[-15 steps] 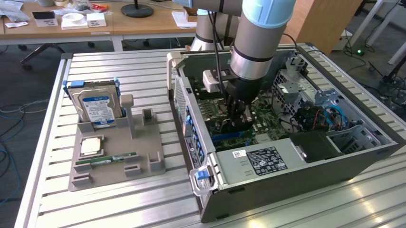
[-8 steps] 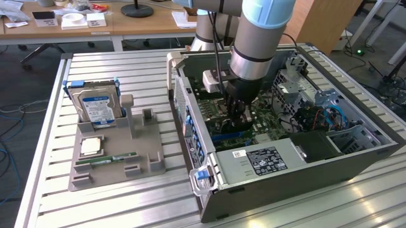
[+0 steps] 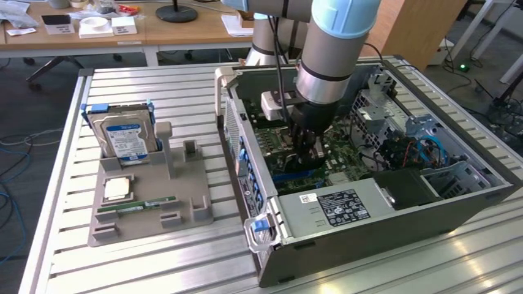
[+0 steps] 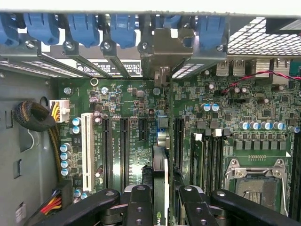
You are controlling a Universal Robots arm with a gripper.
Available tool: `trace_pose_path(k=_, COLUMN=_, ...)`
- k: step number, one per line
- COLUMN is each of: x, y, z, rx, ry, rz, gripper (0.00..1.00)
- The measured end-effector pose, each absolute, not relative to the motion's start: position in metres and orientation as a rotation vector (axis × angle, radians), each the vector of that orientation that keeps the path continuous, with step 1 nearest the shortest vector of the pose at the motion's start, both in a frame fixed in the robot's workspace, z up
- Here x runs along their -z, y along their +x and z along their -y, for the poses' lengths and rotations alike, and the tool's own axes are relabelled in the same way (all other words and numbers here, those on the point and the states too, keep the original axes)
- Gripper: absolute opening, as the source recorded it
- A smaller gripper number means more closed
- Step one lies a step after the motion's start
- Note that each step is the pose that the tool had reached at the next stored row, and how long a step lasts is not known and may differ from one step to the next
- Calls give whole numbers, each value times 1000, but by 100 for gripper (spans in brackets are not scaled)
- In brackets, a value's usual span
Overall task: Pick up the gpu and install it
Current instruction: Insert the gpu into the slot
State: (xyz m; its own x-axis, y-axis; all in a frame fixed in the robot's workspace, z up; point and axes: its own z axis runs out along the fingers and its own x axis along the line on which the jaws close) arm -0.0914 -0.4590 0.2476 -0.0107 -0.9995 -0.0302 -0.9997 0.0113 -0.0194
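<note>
Black hand grips gpu over motherboard; exterior view adds hard drive

light: bright, even | glare: table slats | shadows: soft, perhaps overhead

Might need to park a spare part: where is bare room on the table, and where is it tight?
Bare table slats lie nearer the exterior camera than the grey tray, and beyond the hard drive. The strip between tray and computer case is narrow. Inside the case is crowded: the gripper holds the gpu there.
</note>
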Motion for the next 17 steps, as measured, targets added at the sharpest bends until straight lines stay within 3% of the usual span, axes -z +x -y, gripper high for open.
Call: trace_pose_path(k=17, x=-251, y=-91, z=459, rx=-12, ry=-2184, rz=-2209, gripper=26)
